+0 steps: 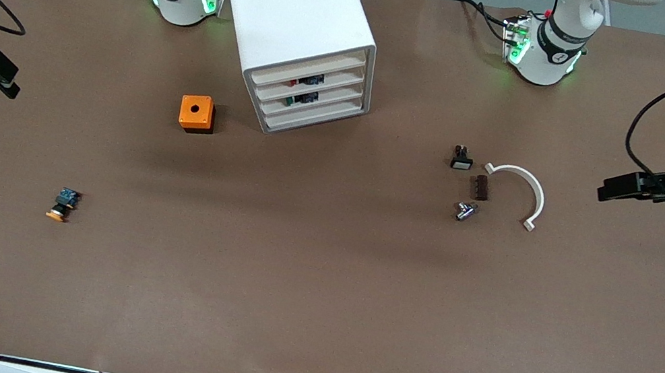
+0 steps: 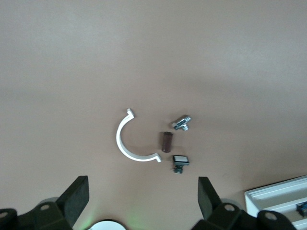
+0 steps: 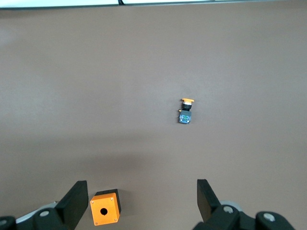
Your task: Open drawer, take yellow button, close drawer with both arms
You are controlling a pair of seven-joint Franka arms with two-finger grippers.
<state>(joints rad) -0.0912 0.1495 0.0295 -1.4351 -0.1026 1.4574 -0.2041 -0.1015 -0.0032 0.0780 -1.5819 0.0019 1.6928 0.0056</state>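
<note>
While both arms moved at the table's ends, the scene stood thus:
Surface: a brown table [image 1: 314,292], bare across the wide band nearest the front camera.
Cabinet [image 1: 296,23]: white, standing between the two arm bases; its top drawer [image 1: 308,71] sat flush and shut.
Button [image 1: 62,204]: lay on the table toward the right arm's end, nearer the front camera than the orange box [image 1: 197,113].
Small parts: a white curved clip [image 1: 519,192], a brown block [image 1: 481,187], a black part [image 1: 461,158] and a metal piece [image 1: 465,210], clustered toward the left arm's end.
Left gripper [image 2: 141,196]: over the table's edge, jaws wide, holding nothing.
Right gripper [image 3: 141,199]: over the table's other end, jaws wide, holding nothing.
</note>
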